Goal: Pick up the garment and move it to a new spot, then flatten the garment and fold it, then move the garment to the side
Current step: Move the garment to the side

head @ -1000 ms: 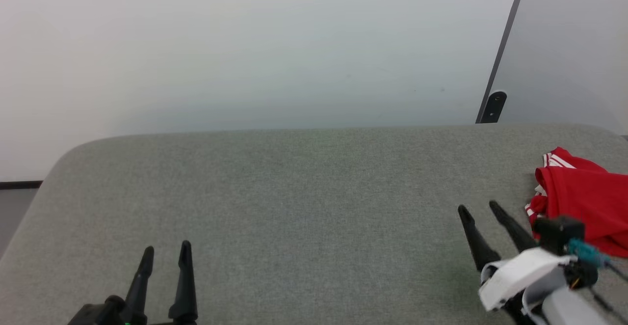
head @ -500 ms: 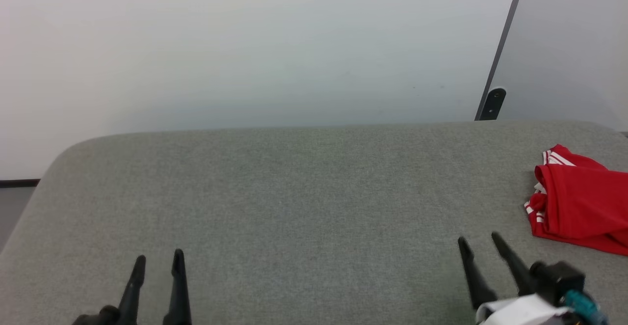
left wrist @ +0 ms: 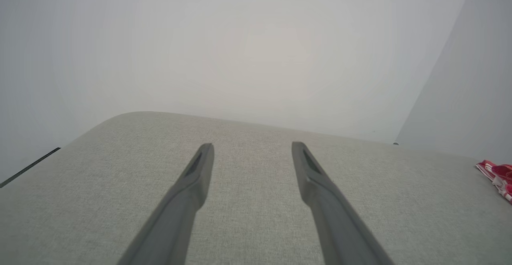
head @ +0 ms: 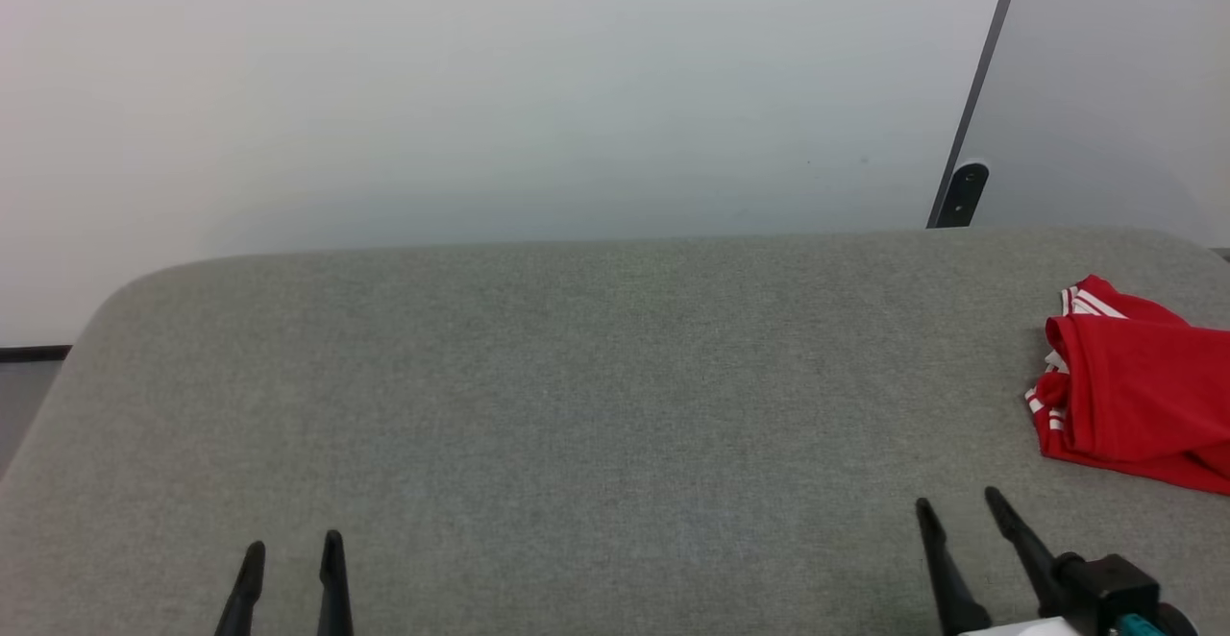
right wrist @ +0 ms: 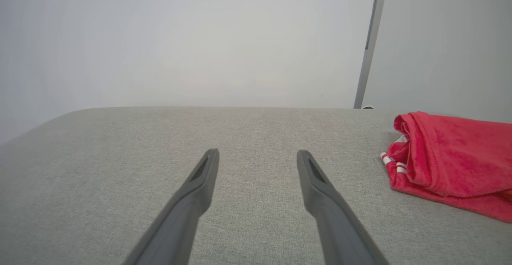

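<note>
I see the garment (head: pixel 1134 396) lying folded at the right end of the grey pad (head: pixel 577 377), resting on the fabric and well apart from both grippers. Its rolled, folded edge with the red-and-white striped trim faces the pad's middle. The bundle runs from there toward the pad's right end. Its long axis seems to lie along the pad's length, though the frame cuts it off, so I can't be sure.

The head view gives me the striped corner nearest the pad's far edge. The right wrist view shows the garment (right wrist: pixel 448 165) from low down, with stacked layers and a rounded fold. The left wrist view catches the garment (left wrist: pixel 496 173) as a thin sliver of red and white at the pad's right end.

My left gripper (head: pixel 293 545) sits over the pad's near-left part, fingers spread and empty, as its own view of the left gripper (left wrist: pixel 253 147) confirms. My right gripper (head: pixel 956 500) hangs over the pad's near-right part, also spread with nothing between its fingers, which shows clearly in the right gripper (right wrist: pixel 258 153) view.
</note>
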`<state>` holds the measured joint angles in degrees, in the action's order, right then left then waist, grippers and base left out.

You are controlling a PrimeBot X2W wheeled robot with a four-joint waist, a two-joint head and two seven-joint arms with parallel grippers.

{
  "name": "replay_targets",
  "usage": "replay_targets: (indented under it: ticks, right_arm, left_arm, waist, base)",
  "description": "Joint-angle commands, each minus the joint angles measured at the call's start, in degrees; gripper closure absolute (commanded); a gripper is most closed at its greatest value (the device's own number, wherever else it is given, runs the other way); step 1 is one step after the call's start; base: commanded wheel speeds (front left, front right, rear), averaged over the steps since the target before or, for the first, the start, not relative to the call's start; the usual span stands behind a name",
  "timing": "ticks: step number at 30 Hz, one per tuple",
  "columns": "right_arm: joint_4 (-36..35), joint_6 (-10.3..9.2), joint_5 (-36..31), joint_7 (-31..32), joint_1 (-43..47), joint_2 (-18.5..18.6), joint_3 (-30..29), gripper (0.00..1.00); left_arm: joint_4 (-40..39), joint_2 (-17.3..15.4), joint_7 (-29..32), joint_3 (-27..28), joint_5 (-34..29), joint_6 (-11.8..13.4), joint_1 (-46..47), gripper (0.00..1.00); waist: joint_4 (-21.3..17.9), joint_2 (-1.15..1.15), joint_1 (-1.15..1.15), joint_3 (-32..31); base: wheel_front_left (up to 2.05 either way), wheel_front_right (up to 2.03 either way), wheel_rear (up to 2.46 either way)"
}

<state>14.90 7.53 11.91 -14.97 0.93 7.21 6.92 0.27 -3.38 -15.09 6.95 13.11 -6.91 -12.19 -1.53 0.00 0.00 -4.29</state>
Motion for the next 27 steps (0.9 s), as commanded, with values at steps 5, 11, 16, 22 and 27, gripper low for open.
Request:
replay_targets:
  ticks: [5, 11, 16, 22, 27]
  right_arm:
    - [-1.59, -0.11, -0.87, -0.26, 1.06, 0.37, -2.04, 0.00]
    - [-3.62, -0.11, -1.35, -0.25, 2.17, 0.64, -4.30, 0.00]
    - [-4.27, -0.11, -1.70, -0.25, 2.64, 0.66, -5.04, 0.00]
    - [-4.52, -0.11, -1.74, -0.25, 2.96, 0.43, -4.65, 0.00]
    - [-4.60, -0.11, -1.52, -0.26, 2.79, 0.44, -4.08, 0.00]
  left_arm:
    - [0.45, 0.31, -0.04, 0.44, 0.31, -0.38, -1.51, 0.00]
    - [1.05, 0.40, -0.04, 0.85, 0.47, -0.55, -2.54, 0.00]
    - [0.94, 0.43, -0.04, 0.18, 0.97, -0.57, -2.88, 0.00]
    - [1.21, 0.48, -0.04, 0.05, 2.07, -0.64, -2.77, 0.00]
    - [1.50, 0.49, -0.04, -0.27, 2.47, -0.66, -2.71, 0.00]
  waist:
    - [-0.22, 0.00, 0.00, -0.48]
    - [-0.36, 0.00, 0.00, -1.00]
    - [-0.21, 0.00, 0.00, -1.22]
    - [-0.04, 0.00, 0.00, -1.45]
    - [0.08, 0.00, 0.00, -1.65]
  base:
    - [0.00, 0.00, 0.00]
    - [0.00, 0.00, 0.00]
    - [0.00, 0.00, 0.00]
    - [0.00, 0.00, 0.00]
    - [0.00, 0.00, 0.00]
